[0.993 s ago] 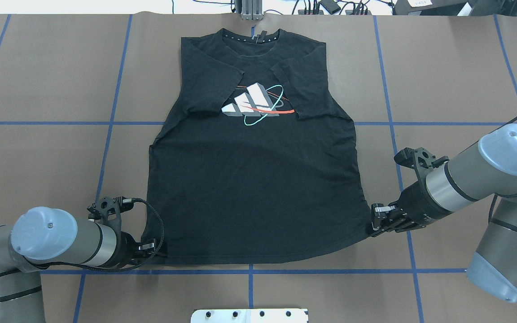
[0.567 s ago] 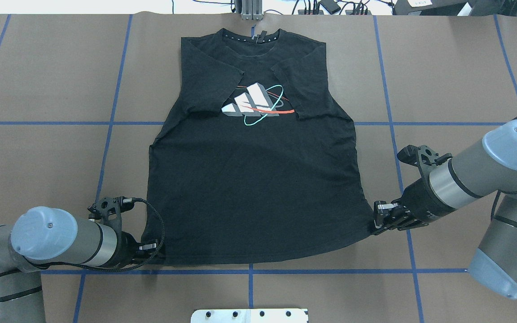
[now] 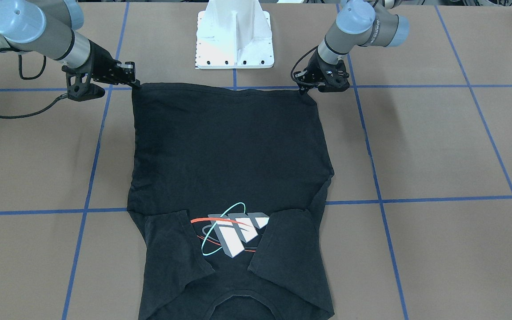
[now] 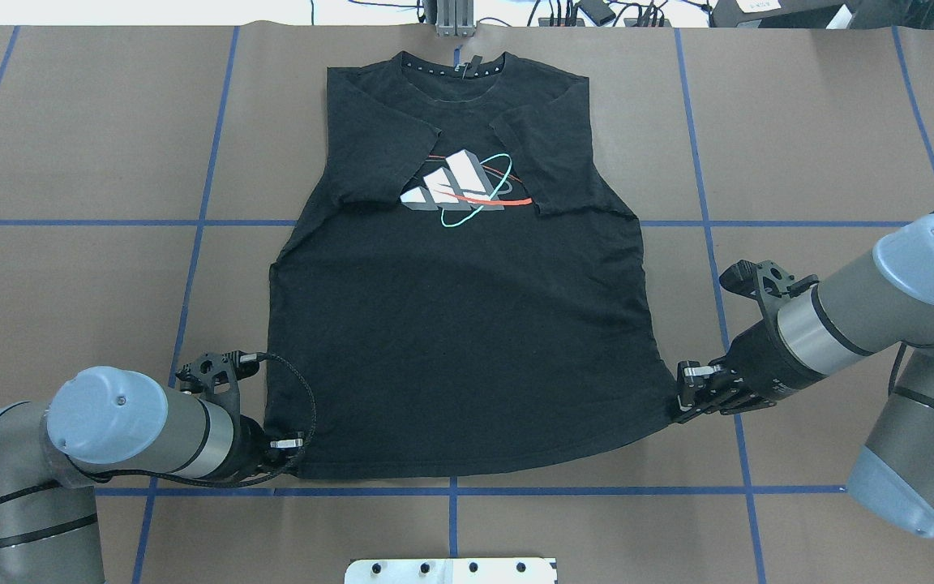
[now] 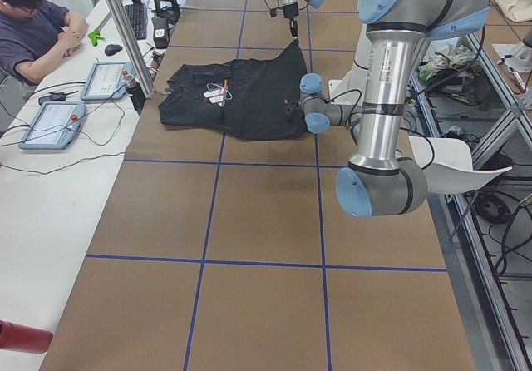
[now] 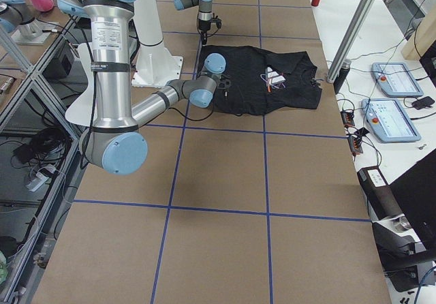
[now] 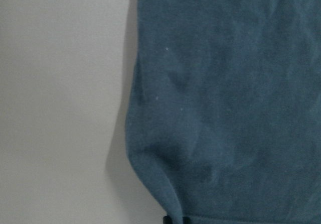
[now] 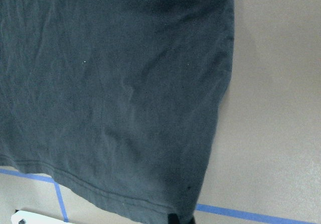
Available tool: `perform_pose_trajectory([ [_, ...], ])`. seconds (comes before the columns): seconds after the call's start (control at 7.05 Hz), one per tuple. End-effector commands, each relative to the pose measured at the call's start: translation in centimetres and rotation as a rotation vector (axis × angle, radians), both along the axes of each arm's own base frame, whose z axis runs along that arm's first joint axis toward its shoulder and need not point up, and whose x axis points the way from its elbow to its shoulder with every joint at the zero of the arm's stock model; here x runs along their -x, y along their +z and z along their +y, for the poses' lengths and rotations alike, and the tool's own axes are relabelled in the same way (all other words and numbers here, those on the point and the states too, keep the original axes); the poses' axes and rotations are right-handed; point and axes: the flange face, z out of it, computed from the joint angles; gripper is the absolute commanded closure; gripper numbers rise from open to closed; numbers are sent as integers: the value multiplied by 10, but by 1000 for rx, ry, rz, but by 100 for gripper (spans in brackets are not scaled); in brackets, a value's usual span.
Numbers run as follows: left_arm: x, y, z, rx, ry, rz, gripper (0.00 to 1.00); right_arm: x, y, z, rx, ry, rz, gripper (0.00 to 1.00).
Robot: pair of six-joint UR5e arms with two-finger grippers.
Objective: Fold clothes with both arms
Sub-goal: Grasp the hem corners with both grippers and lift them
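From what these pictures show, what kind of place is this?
Probably a robotics lab workcell: a brown table gridded with blue tape, a side bench with control tablets, and a person seated there.

showing as soft, matt black knit cloth across the t-shirt (image 4: 451,341), faintly creased, with a stitched hem. carrying a smooth, flat print at the logo (image 4: 460,191). lying as matt brown paper over the table (image 4: 70,130), crossed by smooth blue tape (image 4: 597,491). gleaming as satin silver-grey metal along the left arm (image 4: 167,434) and right arm (image 4: 848,300), capped in smooth light blue plastic. standing as glossy white painted metal at the pedestal (image 3: 236,40).
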Motion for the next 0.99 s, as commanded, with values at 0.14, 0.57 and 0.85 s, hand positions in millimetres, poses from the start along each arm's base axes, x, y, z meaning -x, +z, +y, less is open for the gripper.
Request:
perform_pose_trajectory([
  [0.14, 33, -12, 4, 9, 0, 7, 100, -2, -2, 6, 29, -49, -16, 100],
  [0.57, 58, -48, 15, 13, 20, 0, 100, -13, -1, 20, 104, -155, -46, 100],
  [0.85, 71, -63, 29, 20, 43, -12, 100, -21, 3, 31, 143, -212, -54, 100],
])
